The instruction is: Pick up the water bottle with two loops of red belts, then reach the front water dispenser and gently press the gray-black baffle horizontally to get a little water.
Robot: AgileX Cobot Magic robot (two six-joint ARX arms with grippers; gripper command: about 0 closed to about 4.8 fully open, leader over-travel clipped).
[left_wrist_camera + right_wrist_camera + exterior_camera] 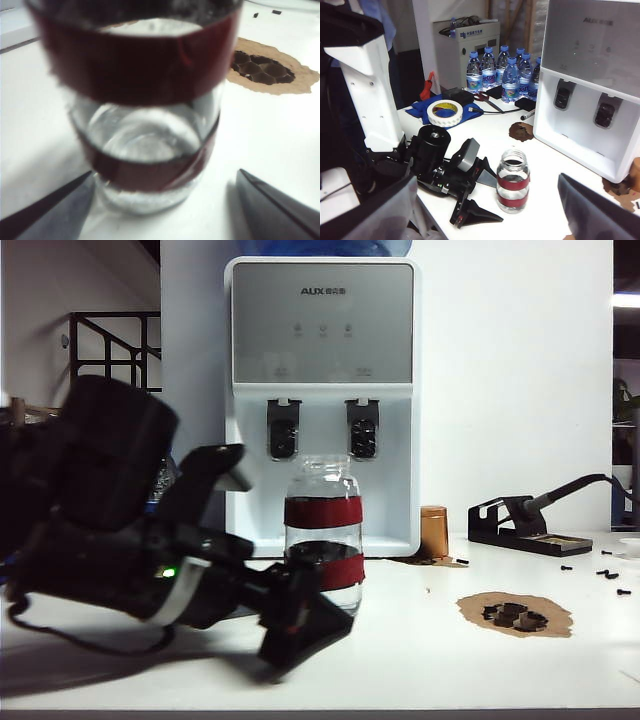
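Left gripper [162,200], jaws spread wide, is lying low on the white table [420,660], flanking the standing water bottle [323,533] without gripping it. Right gripper [485,210] is hanging released above. Behind is standing the water dispenser [322,330] with its gray-black baffle [283,428].

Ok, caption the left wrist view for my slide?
Open left claw straddling the red-banded water bottle standing on the white table.

**White table and its load**

The white table [420,660] carries the water bottle [323,532], standing upright just beyond the left claw [300,625]. Behind it stands the water dispenser [322,400]. Right of the claw lie a brown patch [515,614], a copper cup [433,532] and scattered screws [610,575].
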